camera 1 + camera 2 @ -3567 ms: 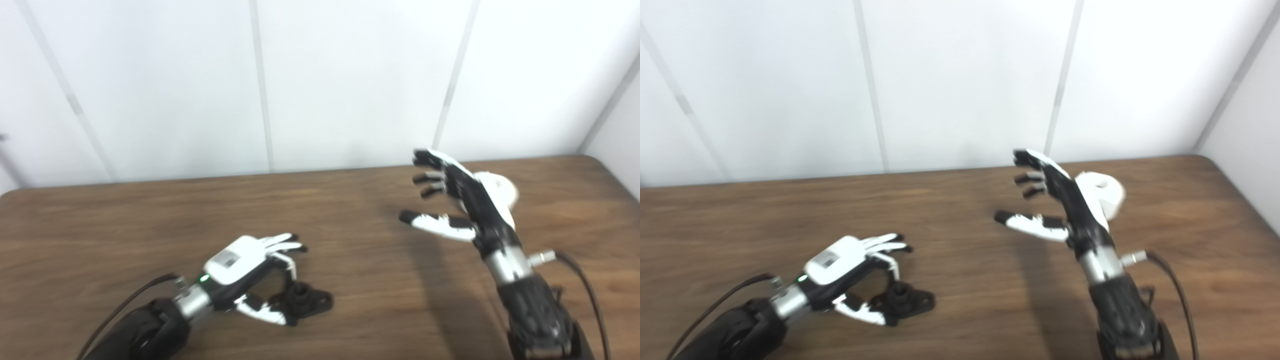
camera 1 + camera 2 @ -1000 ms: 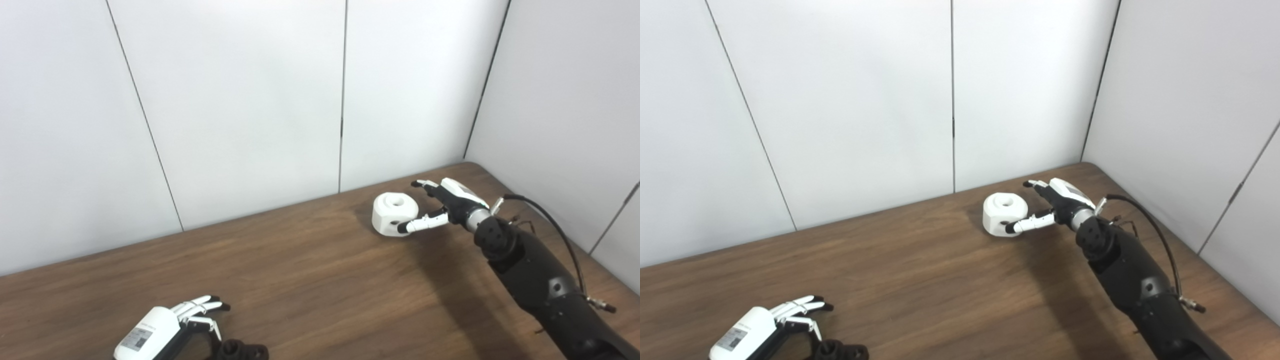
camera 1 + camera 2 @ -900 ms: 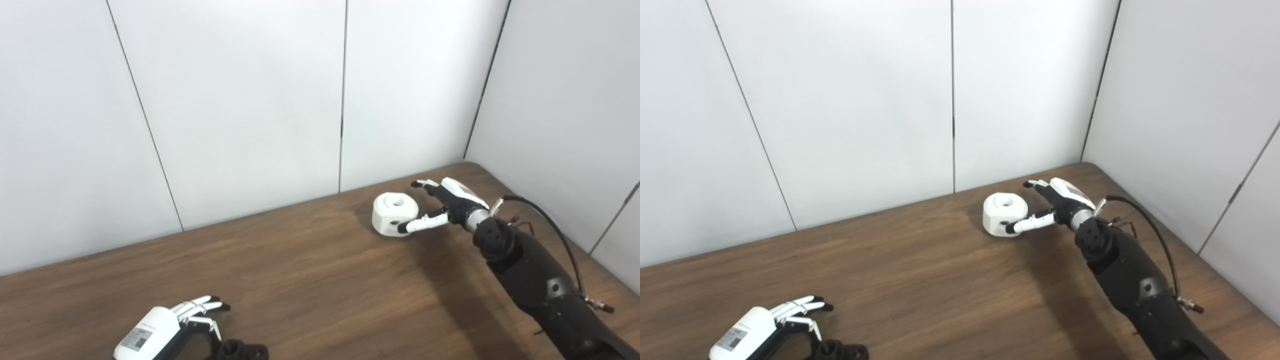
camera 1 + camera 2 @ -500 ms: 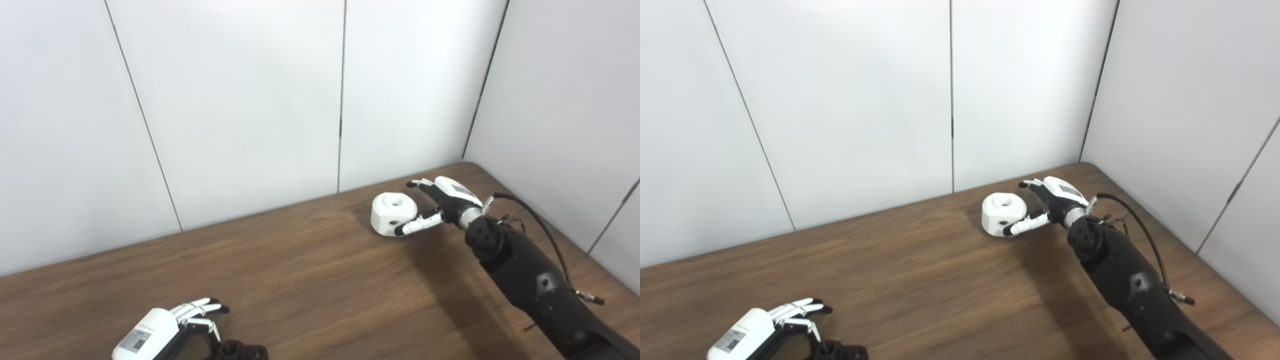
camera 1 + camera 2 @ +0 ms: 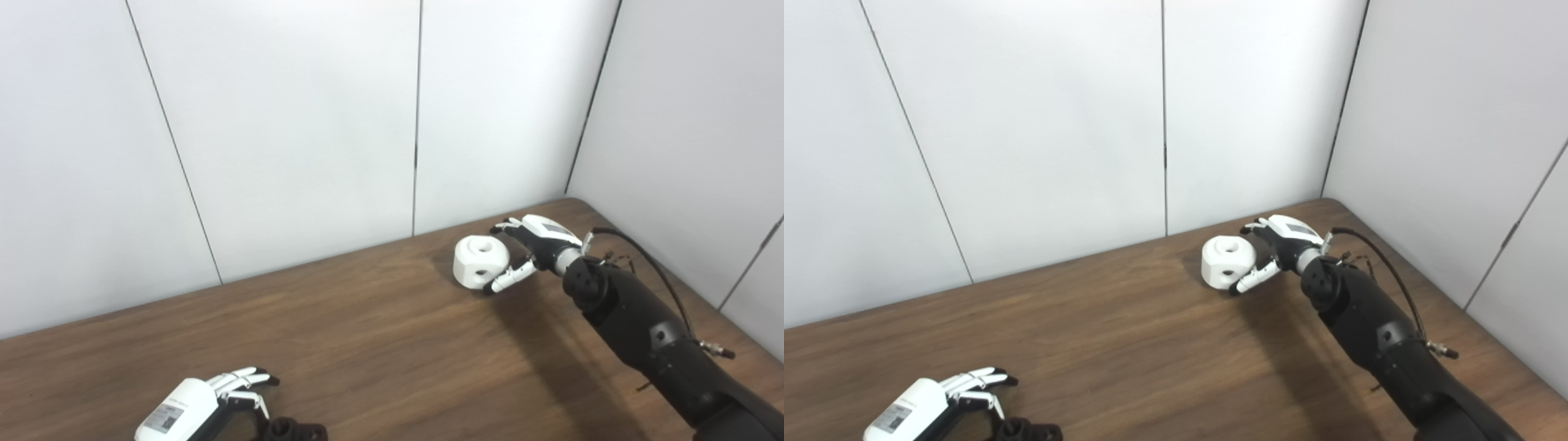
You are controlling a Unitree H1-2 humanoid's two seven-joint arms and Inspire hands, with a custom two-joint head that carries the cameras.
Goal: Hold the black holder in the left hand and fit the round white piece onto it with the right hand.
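At the near left edge of the table (image 5: 380, 343), the left hand (image 5: 202, 407) curls around the black holder (image 5: 294, 430), partly cut off; I cannot tell whether it grips. Far right, the right hand (image 5: 530, 248) cups the round white piece (image 5: 479, 261), thumb against its front, fingers apart, not clamped.

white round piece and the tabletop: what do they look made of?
Round white piece: probably moulded or printed plastic. It has a matte, even white surface, chamfered edges and clean holes on top and side. Brown tabletop: wood or wood-look laminate, with long grain streaks and a low sheen; the pictures cannot settle which.
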